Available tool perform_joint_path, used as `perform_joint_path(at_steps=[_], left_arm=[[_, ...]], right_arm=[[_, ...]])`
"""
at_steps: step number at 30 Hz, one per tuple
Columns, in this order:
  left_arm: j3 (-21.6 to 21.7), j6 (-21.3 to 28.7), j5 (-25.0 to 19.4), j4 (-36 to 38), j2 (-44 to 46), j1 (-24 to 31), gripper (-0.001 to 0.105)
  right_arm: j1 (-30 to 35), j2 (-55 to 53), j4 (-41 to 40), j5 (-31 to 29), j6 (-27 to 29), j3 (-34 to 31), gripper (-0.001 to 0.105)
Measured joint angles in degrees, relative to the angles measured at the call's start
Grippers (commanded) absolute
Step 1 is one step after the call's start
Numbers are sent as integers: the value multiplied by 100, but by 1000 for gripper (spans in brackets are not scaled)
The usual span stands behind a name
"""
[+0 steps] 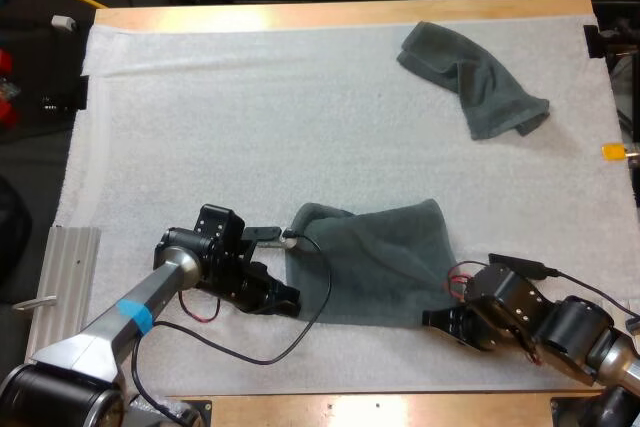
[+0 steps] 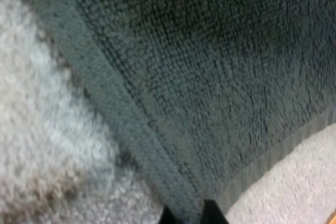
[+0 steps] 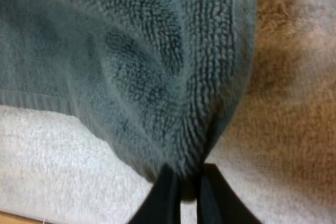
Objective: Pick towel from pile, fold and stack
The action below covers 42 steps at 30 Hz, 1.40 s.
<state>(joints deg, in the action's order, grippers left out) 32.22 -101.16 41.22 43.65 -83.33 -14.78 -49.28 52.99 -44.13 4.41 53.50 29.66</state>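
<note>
From the high view, a spread dark grey-green terry towel (image 1: 370,262) lay on the white fleecy mat (image 1: 230,127) toward the near side of the wooden bench (image 1: 330,15); a second, crumpled dark grey-green towel (image 1: 470,77) sat at the far right; the wrist views added the grip itself; the left jaws were closed on the spread towel's near-left corner; the right jaws pinched its bunched near-right corner from both sides.

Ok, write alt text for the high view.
Two grippers pinch the near corners of a dark grey-green terry towel spread on the white mat: left gripper at its left corner, right gripper at its right. A crumpled grey-green towel lies at the mat's far right.
</note>
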Motion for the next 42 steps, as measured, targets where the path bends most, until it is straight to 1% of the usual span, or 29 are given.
perform_joint_path(at_steps=[3,5,8,10,14,16,19,22,28,31,33,35,38,40,42], left_arm=[[0,215,-19,259,358,0,0],[0,296,-19,410,779,0,0],[15,323,-27,619,1531,0,0],[116,320,-40,830,2064,0,0],[533,53,-43,997,2965,0,0],[837,-73,-50,995,3277,0,0],[1299,-239,-50,1026,3531,0,0],[1701,-333,-50,1219,3610,0,0],[2153,-345,-52,1981,3638,-26,0],[2316,-349,-57,2222,3789,-233,0],[2346,-367,-70,2368,3972,-466,0],[2345,-393,-210,2541,4166,-748,0],[2345,-394,-656,2916,4426,-1089,0],[2345,-394,-824,3160,4570,-1193,0],[2345,-390,-926,3249,4641,-1211,0]], right_arm=[[0,0,92,-28,420,39,0],[0,0,91,-116,481,176,0],[0,0,103,-444,554,530,0],[0,13,92,-623,778,854,0],[0,12,-384,-1142,1168,1506,0],[0,12,-729,-1359,1314,1782,0],[0,12,-1078,-1427,1493,2144,0],[0,12,-1394,-1442,1508,2480,0],[-21,9,-2023,-1399,1523,3197,0],[-189,-16,-2307,-1294,1522,3423,0],[-397,-53,-2483,-1179,1485,3469,0],[-694,-104,-2654,-1128,1347,3469,0],[-1115,-178,-2893,-1115,1063,3469,0],[-1376,-231,-2973,-1121,849,3469,0],[-1551,-272,-3068,-1150,743,3469,0]])
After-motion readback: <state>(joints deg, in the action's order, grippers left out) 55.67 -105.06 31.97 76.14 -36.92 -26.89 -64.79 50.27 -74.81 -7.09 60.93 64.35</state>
